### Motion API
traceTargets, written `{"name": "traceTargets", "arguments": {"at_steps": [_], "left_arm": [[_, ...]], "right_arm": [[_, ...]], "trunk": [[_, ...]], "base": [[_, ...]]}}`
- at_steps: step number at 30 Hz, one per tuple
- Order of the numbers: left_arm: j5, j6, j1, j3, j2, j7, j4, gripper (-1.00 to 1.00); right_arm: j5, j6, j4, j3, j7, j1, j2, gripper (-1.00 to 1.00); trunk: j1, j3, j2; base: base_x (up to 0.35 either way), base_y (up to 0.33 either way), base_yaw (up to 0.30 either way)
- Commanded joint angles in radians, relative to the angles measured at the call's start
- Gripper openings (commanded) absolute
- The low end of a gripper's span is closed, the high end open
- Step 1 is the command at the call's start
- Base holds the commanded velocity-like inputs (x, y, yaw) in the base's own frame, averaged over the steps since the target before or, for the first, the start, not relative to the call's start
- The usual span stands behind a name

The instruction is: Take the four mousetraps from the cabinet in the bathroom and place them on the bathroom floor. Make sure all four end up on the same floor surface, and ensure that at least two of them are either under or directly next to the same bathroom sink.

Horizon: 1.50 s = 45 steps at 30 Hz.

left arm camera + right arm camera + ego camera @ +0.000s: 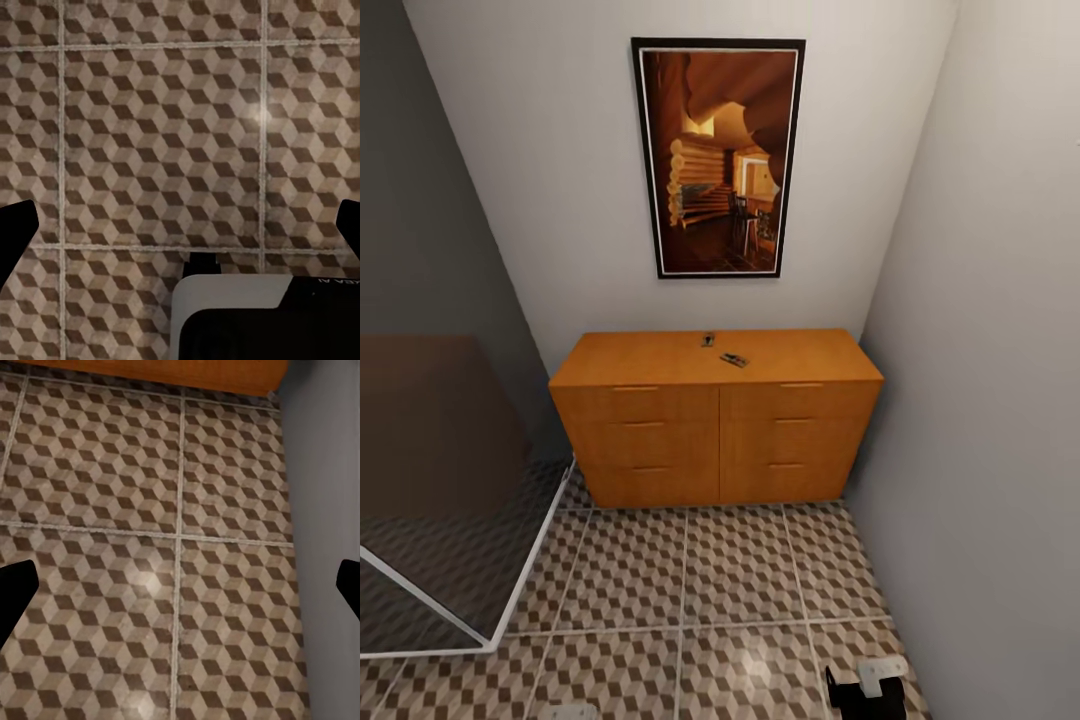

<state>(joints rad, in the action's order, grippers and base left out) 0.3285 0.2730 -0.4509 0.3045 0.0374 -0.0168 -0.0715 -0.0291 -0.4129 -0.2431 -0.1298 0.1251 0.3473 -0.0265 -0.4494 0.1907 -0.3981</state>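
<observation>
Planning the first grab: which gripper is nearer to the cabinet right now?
Right, judging by the right wrist view: the cabinet shows across the floor tiles from the open right gripper. The open left gripper hangs over the bathroom floor.

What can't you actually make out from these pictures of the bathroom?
- Head view: two small dark things lie on the cabinet top, one near the wall, one nearer the front; too small to confirm as mousetraps.
- Cabinet contents: hidden behind its closed fronts.
- Area behind the glass panel: dimmed, with the view's edge cutting it off.
- Wrist views: each gripper's fingertips are cut by the picture edges over the tiled floor.
</observation>
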Motion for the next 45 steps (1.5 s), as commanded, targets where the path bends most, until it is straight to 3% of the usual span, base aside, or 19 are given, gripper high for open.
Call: {"name": "traceTargets", "arguments": {"at_steps": [1, 18, 45], "left_arm": [[0.004, 0.006, -0.002, 0.008, -0.001, -0.002, -0.004, 1.00], [0.004, 0.006, -0.002, 0.008, -0.001, -0.002, -0.004, 1.00], [0.004, 0.006, -0.002, 0.008, -0.002, -0.002, -0.004, 1.00]], "right_arm": [[-0.003, -0.001, 0.001, -0.008, 0.010, 0.001, -0.001, 1.00], [-0.003, -0.001, 0.001, -0.008, 0.010, 0.001, 0.000, 1.00], [-0.009, 0.005, -0.009, -0.009, 0.017, 0.001, 0.006, 1.00]], "trunk": [[-0.001, 0.000, -0.002], [-0.001, -0.025, -0.002], [-0.001, -0.027, -0.002]], "base": [[0.000, 0.000, 0.000], [0.000, 0.000, 0.000], [0.000, 0.000, 0.000]]}}
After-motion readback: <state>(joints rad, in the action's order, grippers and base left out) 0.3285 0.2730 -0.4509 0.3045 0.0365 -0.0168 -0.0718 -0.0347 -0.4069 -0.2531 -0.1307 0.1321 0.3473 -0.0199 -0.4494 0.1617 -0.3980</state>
